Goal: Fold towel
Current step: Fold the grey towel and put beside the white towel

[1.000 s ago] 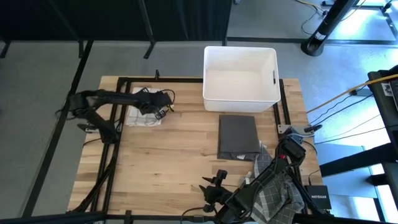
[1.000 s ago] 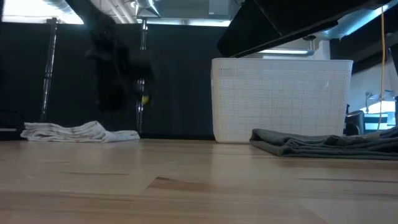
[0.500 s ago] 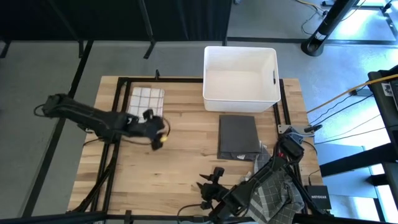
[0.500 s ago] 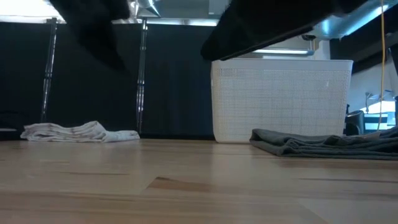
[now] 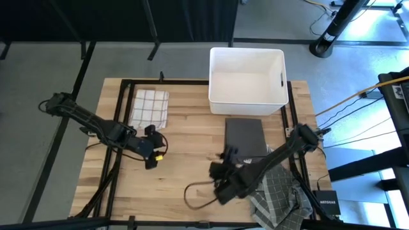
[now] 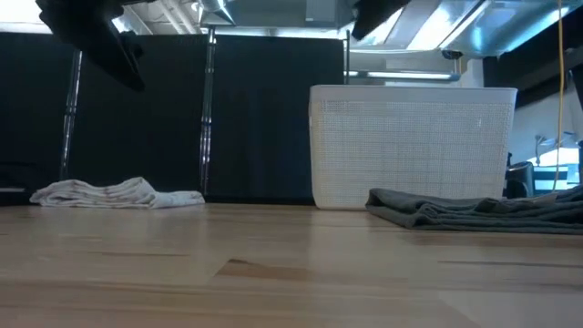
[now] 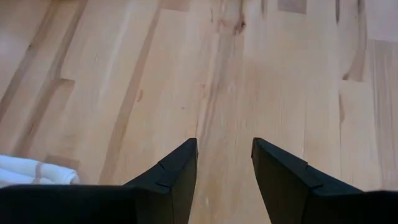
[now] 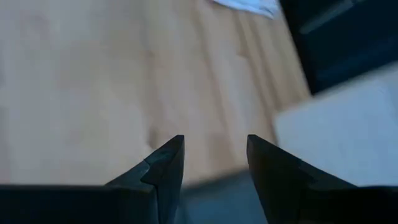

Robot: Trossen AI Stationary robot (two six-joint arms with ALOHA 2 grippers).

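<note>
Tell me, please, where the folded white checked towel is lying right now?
In the high view the white checked towel lies folded at the table's far left corner, left of the white basket, beyond the open, empty left gripper.

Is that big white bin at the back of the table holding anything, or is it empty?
Empty. Looking straight down, the white bin shows only its bare white floor; the dark grey towel lies folded on the table in front of it.

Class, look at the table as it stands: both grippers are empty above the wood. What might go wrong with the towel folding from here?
1. The right gripper, open, hovers near the folded dark grey towel; a careless pass might ruffle it.
2. The checked towels hang at the table's corner, partly under the right arm, and may slide off.
3. A loose cable loops beside the right gripper and might snag.
</note>
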